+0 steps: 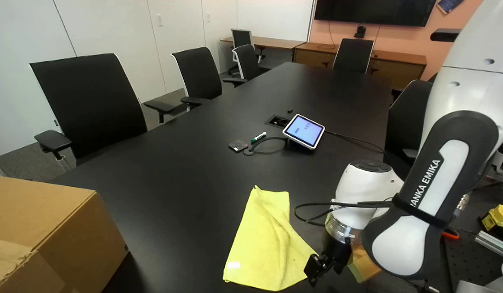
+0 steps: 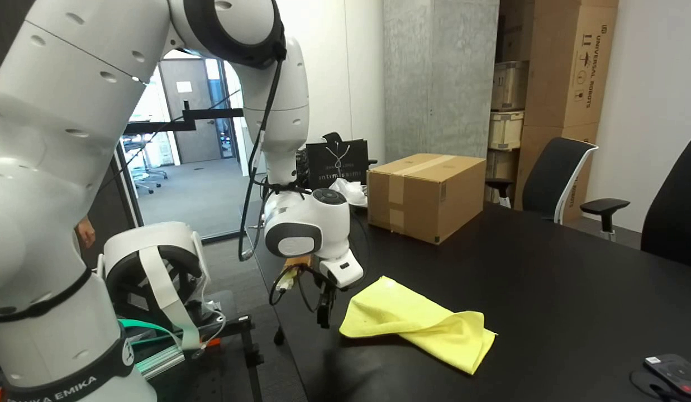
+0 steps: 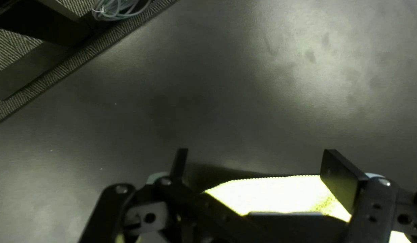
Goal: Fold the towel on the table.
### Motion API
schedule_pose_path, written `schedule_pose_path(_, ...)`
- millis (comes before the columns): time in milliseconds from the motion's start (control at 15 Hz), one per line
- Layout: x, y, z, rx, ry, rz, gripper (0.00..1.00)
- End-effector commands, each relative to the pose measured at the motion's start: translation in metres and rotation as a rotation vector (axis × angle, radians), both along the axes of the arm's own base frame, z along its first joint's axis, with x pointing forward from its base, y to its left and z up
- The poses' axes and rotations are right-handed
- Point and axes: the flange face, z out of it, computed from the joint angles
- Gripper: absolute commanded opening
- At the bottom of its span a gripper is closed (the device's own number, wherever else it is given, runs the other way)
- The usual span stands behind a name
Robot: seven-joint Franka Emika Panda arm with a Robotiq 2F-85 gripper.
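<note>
The towel (image 1: pixel 261 240) lies on the glossy black table (image 1: pixel 170 195) near the robot. It is bright yellow in both exterior views, with a diagonal ridge and an overlapping, twisted part (image 2: pixel 418 318). My gripper (image 1: pixel 324 272) is at the towel's near corner edge, low over the table, and points down beside the towel in an exterior view (image 2: pixel 325 312). In the wrist view the gripper (image 3: pixel 257 165) is open, its fingers wide apart. A bright, overexposed edge of the towel (image 3: pixel 269 194) shows between and behind the fingers. I cannot tell whether the fingers touch it.
A large cardboard box (image 1: pixel 64 232) stands on the table across from the arm, also seen in an exterior view (image 2: pixel 429 195). A tablet (image 1: pixel 304 131), a green marker (image 1: pixel 258 136) and a small dark square (image 1: pixel 238 145) lie farther along. A table edge (image 3: pixel 83 65) shows in the wrist view.
</note>
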Motion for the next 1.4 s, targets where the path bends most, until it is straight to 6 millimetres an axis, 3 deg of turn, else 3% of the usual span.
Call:
schedule_pose_path(0, -0.002, -0.005, -0.008, 0.018, -0.040, -0.039, 1.00)
schedule_pose_path(333, 0.000, -0.007, -0.017, 0.030, -0.067, -0.069, 1.00)
schedule_pose_path(1333, 0.016, -0.003, -0.016, 0.033, -0.136, -0.093, 1.00)
